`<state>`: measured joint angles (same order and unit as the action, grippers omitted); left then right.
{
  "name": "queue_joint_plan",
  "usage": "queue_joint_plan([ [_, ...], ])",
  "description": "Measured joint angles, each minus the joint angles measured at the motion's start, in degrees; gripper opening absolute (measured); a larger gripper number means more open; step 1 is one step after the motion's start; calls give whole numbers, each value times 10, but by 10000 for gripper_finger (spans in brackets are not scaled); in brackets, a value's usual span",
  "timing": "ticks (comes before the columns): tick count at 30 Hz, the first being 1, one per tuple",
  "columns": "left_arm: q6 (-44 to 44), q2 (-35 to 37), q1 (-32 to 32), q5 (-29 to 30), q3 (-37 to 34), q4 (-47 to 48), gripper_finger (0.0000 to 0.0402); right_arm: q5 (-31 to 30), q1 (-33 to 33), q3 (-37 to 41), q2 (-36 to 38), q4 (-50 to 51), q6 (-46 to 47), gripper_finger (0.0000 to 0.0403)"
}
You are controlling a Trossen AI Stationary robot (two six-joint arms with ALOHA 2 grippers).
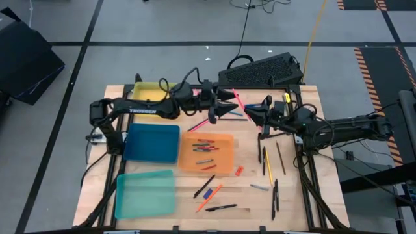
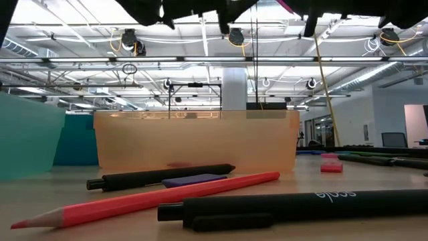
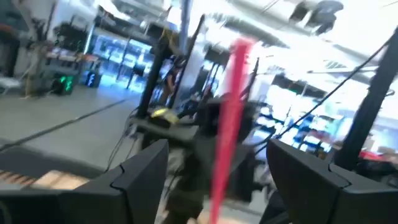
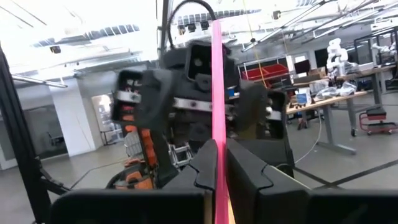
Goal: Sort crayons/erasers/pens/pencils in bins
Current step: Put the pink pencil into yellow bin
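Above the table's far middle, my right gripper (image 1: 249, 112) is shut on a long pink pencil (image 4: 216, 74). My left gripper (image 1: 227, 104) faces it, open. Its two fingers stand on either side of the pencil (image 3: 231, 112) with a gap on each side. The yellow bin (image 1: 149, 91), blue bin (image 1: 153, 142), orange bin (image 1: 208, 153) and teal bin (image 1: 145, 193) lie on the table's left half. Several crayons lie in the orange bin. Pens (image 1: 265, 159), a red eraser (image 1: 238, 171) and an orange pencil (image 1: 209, 198) lie loose on the table. My right gripper pinches the pink pencil between its two fingers at a lower part of the shaft (image 4: 217, 134). The fingers lie across the pencil. The long free part sticks out past the fingers toward my left gripper. The pencil is lifted clear of the table.
A black case (image 1: 260, 70) lies at the far edge. A pink stick (image 1: 201, 123) lies under my left gripper. Near the front edge lie a black pen (image 2: 301, 204), a red pencil (image 2: 154, 201) and a blue eraser (image 1: 208, 193). More dark pens (image 1: 275, 195) lie at the near right.
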<state>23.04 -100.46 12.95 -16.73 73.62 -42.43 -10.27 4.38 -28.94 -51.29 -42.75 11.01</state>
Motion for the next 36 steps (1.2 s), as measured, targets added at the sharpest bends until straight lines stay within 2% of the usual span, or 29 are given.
queue_joint_plan([
  [5,-26,-27,-16,15,42,7,273,0,0,1,-2,1,0,13],
  [9,-81,-36,-27,-26,61,14,243,3,0,1,-2,1,-2,13],
  [14,-136,-22,-33,-14,64,83,136,-1,0,1,-2,1,-4,12],
  [18,-138,-18,-27,-12,64,132,31,-3,0,1,-2,1,-10,12],
  [19,-132,-18,-24,-12,64,138,16,-3,0,1,-2,1,-12,13],
  [25,-123,-17,-18,-8,64,144,3,-34,0,1,-2,6,-16,49],
  [30,-154,7,-13,12,64,217,2,-34,0,1,-1,40,-9,93],
  [33,-216,33,-14,54,64,282,3,-35,-5,-1,-1,139,12,118],
  [36,-266,63,-14,100,64,354,2,-34,-25,-42,-3,330,19,137],
])
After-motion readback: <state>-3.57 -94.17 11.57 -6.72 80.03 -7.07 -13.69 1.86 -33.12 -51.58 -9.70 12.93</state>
